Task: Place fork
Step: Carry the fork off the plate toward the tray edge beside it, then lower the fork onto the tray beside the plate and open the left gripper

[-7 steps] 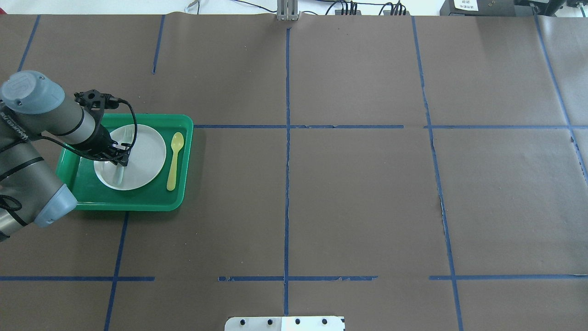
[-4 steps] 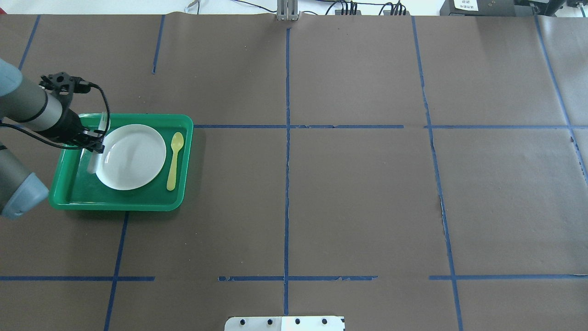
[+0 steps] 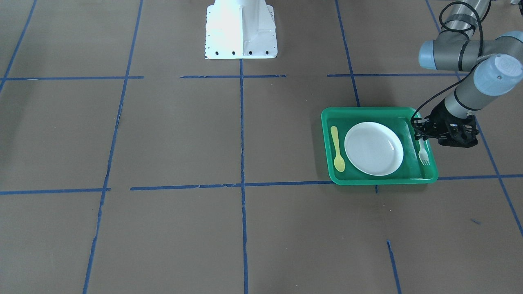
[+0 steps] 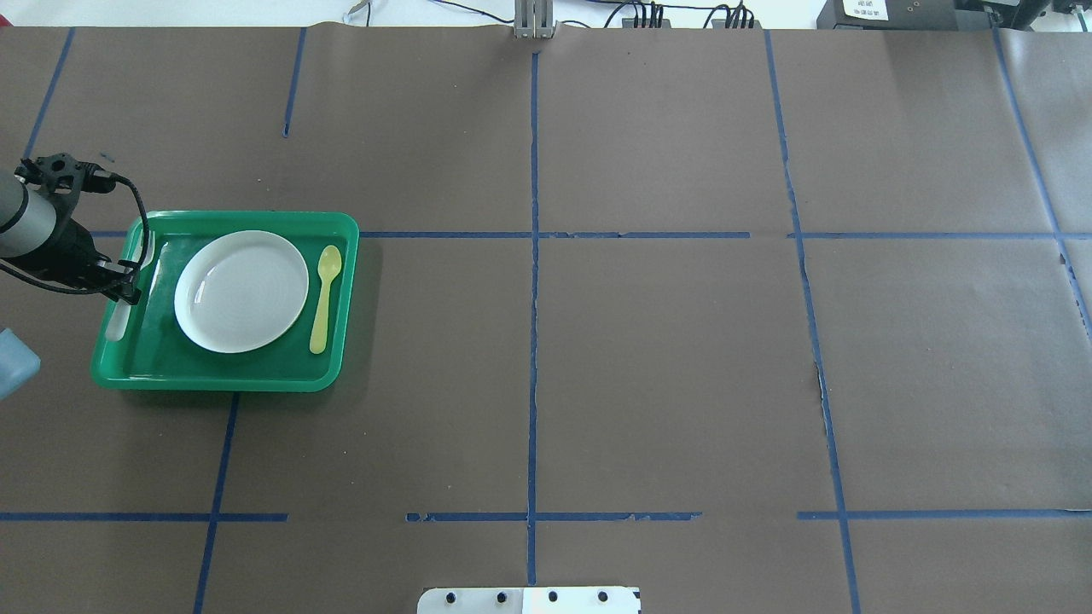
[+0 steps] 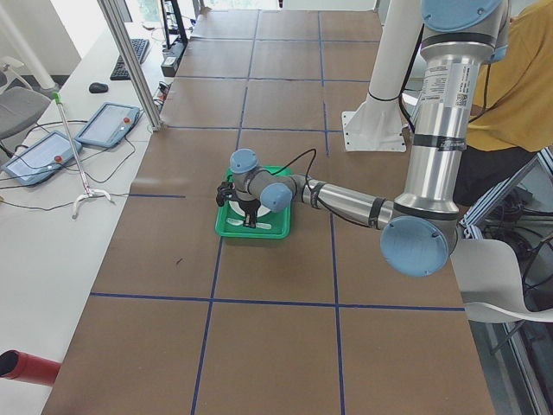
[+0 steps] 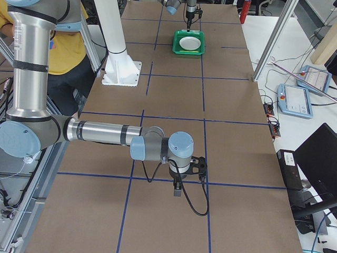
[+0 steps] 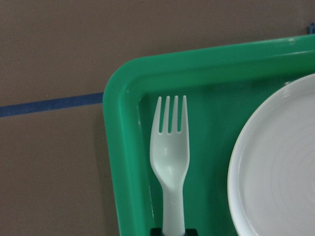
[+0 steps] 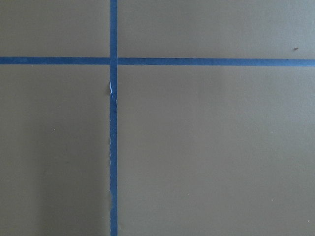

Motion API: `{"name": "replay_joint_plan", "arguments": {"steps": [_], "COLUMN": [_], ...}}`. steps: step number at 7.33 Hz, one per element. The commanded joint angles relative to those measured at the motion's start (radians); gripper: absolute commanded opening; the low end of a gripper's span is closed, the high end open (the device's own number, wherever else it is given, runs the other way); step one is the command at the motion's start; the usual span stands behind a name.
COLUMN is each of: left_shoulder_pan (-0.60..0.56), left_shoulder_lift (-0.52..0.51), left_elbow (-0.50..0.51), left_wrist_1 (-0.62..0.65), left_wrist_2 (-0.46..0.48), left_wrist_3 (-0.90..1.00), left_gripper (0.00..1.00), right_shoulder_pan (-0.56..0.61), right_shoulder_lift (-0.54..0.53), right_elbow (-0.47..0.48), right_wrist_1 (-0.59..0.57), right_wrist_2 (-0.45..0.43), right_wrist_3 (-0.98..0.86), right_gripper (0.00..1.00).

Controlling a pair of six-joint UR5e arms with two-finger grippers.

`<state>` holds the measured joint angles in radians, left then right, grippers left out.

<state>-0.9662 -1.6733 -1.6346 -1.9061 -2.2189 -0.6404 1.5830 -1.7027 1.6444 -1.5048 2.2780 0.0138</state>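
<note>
The pale fork (image 7: 170, 162) is held above the left strip of the green tray (image 4: 256, 382), between the tray's rim and the white plate (image 4: 241, 291), tines pointing away from the robot. It also shows in the overhead view (image 4: 147, 251) and the front view (image 3: 423, 154). My left gripper (image 4: 124, 290) (image 3: 420, 134) is low over that strip and shut on the fork's handle. My right gripper (image 6: 178, 188) hovers over bare table far from the tray; I cannot tell whether it is open.
A yellow spoon (image 4: 323, 294) lies in the tray on the plate's other side, also in the front view (image 3: 337, 149). Brown paper with blue tape lines (image 8: 113, 147) covers the table. The white robot base (image 3: 241, 28) stands at mid-table.
My left gripper has carried the fork from over the plate leftward to the tray's left strip. The plate and spoon have not moved.
</note>
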Motion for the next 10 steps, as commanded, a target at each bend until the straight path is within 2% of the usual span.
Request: {"name": "replay_joint_plan", "arguments": {"steps": [1,3,4,5,6,7,8,9,10], "left_shoulder_pan": [0.003,0.004,0.004,0.004,0.003,0.003,-0.018,-0.090,-0.151], "left_shoulder_lift": [-0.034,-0.042,-0.046,-0.046,-0.046,-0.043,-0.040,-0.028,-0.013], "left_elbow": [0.051,0.067,0.065,0.065,0.061,0.056,0.042,0.023,0.007], "left_wrist_1": [-0.005,-0.010,-0.010,-0.010,-0.011,-0.010,-0.007,0.001,0.007], "left_wrist_2": [-0.025,-0.025,-0.025,-0.025,-0.025,-0.025,-0.027,-0.071,-0.079], "left_wrist_3": [-0.033,-0.033,-0.032,-0.032,-0.032,-0.028,-0.028,-0.012,0.096], "left_gripper": [0.00,0.00,0.28,0.73,0.93,0.99,1.00,1.00,1.00], "right_shoulder_pan": [0.000,0.000,0.000,0.000,0.000,0.000,0.000,0.000,0.000], "right_shoulder_lift": [0.000,0.000,0.000,0.000,0.000,0.000,0.000,0.000,0.000], "right_elbow": [0.000,0.000,0.000,0.000,0.000,0.000,0.000,0.000,0.000], "right_wrist_1": [0.000,0.000,0.002,0.000,0.002,0.000,0.000,0.000,0.000], "right_wrist_2": [0.000,0.000,0.000,0.000,0.000,0.000,0.000,0.000,0.000], "right_wrist_3": [0.000,0.000,0.000,0.000,0.000,0.000,0.000,0.000,0.000], "right_gripper": [1.00,1.00,1.00,1.00,1.00,1.00,1.00,1.00,1.00]}}
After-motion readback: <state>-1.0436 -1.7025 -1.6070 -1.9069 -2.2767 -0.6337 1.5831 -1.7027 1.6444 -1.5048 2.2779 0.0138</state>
